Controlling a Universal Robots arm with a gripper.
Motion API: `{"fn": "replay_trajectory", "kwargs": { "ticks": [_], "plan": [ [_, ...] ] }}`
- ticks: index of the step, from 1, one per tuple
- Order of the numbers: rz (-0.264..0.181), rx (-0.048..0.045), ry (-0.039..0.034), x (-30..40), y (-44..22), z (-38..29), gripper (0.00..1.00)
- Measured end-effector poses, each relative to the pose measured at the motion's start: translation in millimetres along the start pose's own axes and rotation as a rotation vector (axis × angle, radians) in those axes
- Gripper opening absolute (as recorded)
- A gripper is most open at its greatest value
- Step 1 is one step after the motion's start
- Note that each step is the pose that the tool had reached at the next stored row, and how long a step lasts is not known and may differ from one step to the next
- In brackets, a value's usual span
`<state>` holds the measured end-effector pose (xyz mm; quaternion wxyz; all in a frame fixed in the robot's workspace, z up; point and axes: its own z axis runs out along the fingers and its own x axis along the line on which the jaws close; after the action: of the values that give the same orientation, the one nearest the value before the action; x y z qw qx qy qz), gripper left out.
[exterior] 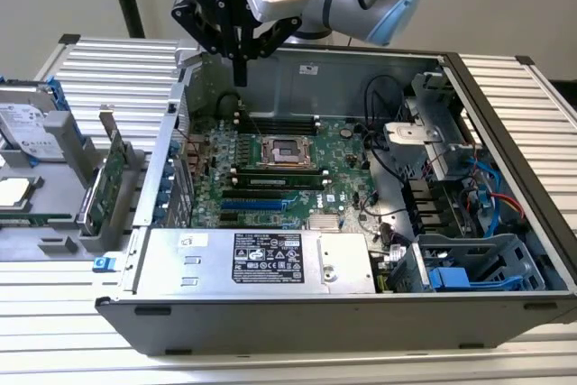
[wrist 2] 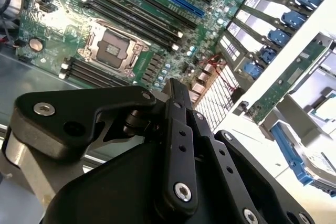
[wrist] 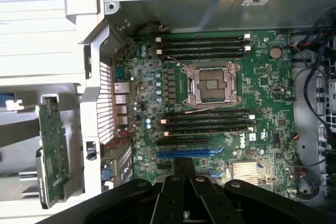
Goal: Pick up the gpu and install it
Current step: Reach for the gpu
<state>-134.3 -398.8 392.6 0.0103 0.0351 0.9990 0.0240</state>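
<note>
Exterior view showed the hand (exterior: 240,77) clenched on nothing, hanging above the rear edge of the motherboard (exterior: 347,146) inside the open computer case (exterior: 361,87). The gpu (exterior: 113,178) stood on its edge in a grey holder (exterior: 56,242) on the counter (exterior: 117,69). It was just outside the case on the exterior view's left, well apart from the hand.
</note>
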Motion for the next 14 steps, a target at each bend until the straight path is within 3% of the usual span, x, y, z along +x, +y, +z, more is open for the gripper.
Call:
{"fn": "replay_trajectory", "kwargs": {
  "ticks": [14],
  "plan": [
    [0.0,-0.0001,0.0,5.5,-0.4,-0.1,0.0]
  ]
}}
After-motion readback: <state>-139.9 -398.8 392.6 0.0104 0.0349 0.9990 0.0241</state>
